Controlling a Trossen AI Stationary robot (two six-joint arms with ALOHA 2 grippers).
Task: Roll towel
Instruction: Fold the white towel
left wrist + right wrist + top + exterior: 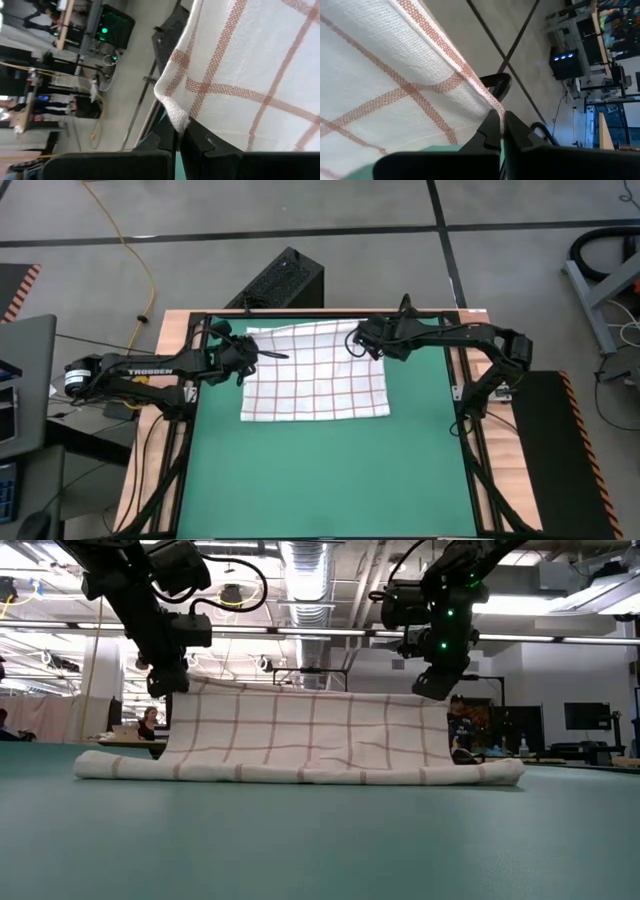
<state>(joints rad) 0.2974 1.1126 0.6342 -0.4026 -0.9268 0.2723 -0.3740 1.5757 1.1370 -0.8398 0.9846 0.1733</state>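
The towel (315, 375), white with a thin red check, lies on the far half of the green mat (330, 480). In the low view its far edge (300, 692) is raised off the mat, and its near part (300, 773) rests on the mat as a thick folded band. My left gripper (262, 352) is shut on the far left corner. My right gripper (356, 338) is shut on the far right corner. Both hang well above the mat. My left gripper pinches the towel's far left corner (174, 116) between its two fingers (197, 142), right at the hemmed tip. It comes in from the table's left, slanting downward. The corner is lifted clear, and the cloth slopes down from it to the mat. My right gripper pinches the towel's far right corner (492, 102) between its two fingers (517, 130), at the hemmed edge. It comes in from the table's right, slanting downward. The corner is held off the mat, and the far edge runs nearly straight across to the other corner.
A black frame (195, 395) borders the mat on a wooden table. A black box (285, 280) stands on the floor beyond the far edge, with a yellow cable (140, 260) to its left. The near half of the mat lies bare.
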